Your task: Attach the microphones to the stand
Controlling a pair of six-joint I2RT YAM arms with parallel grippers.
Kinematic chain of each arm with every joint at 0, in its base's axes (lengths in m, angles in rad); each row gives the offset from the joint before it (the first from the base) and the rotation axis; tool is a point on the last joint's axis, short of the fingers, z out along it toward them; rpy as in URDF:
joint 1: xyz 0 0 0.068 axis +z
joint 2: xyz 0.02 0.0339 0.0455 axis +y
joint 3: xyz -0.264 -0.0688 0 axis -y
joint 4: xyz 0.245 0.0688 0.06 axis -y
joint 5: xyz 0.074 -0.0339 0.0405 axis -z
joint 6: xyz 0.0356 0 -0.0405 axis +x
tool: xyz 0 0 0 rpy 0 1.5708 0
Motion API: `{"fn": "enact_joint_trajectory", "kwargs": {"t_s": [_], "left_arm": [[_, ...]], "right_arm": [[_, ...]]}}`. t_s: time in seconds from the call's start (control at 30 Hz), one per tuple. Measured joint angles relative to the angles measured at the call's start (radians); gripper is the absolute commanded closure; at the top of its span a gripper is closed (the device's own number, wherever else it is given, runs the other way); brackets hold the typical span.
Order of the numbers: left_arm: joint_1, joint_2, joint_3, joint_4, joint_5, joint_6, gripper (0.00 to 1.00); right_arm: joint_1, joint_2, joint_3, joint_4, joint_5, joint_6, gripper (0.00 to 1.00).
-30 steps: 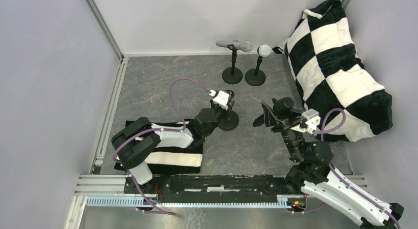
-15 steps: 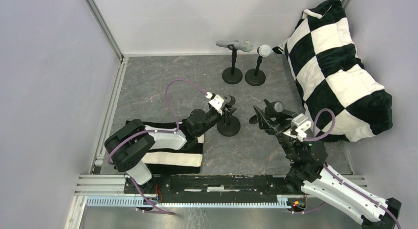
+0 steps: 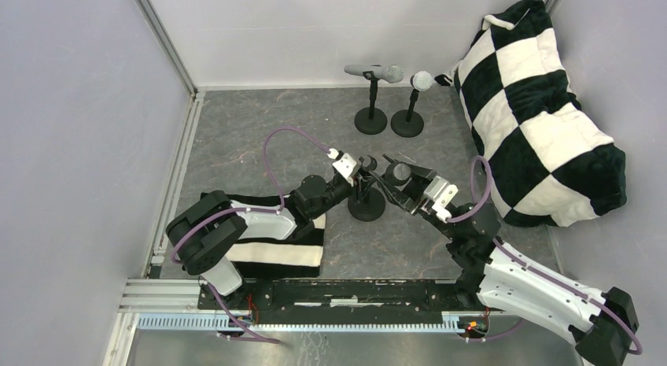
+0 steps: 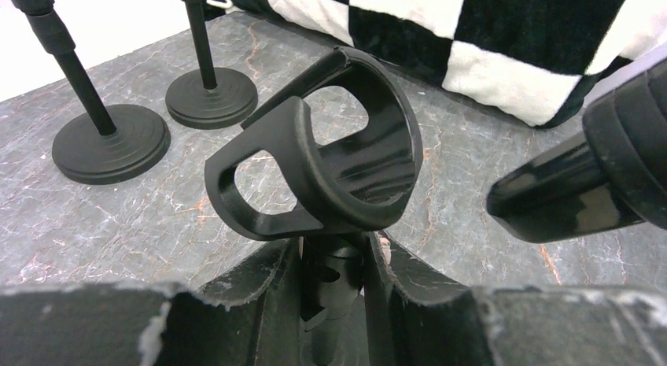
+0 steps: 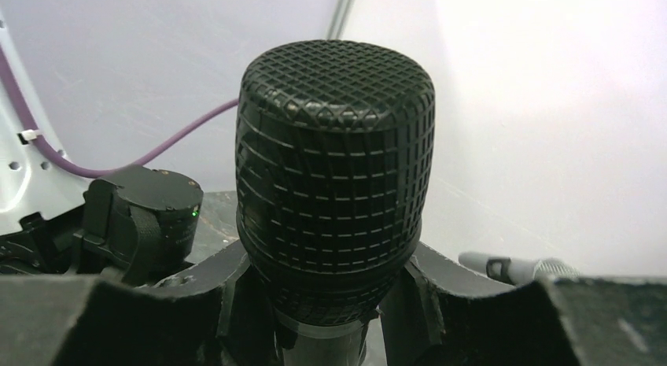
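A black-and-white checkered cushion (image 3: 543,106) lies far right of the near microphone stand (image 3: 366,205), and a striped cloth (image 3: 275,254) lies to its left. Two more stands (image 3: 370,120) behind it carry a silver-grey microphone (image 3: 376,72) and a second microphone (image 3: 421,81). The left gripper (image 4: 334,279) is clenched on the near stand's stem under its empty clip (image 4: 330,157). The right gripper (image 5: 334,303) grasps the black microphone (image 5: 334,185), whose tail sits just right of that clip, apart from it
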Motion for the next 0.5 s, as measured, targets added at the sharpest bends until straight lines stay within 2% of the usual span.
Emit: {"fn": "enact_joint_trajectory", "kwargs": {"t_s": [0.23,0.5], "left_arm": [[0.009,-0.005,-0.005,0.002,0.011,-0.024,0.98],[0.017,-0.008,-0.005,0.0,0.013,-0.042,0.98]], "right_arm": [[-0.042,0.105,0.012,0.153,-0.122,-0.005,1.0],[-0.066,0.183,0.025,0.27,-0.185,0.019,1.0]]}}
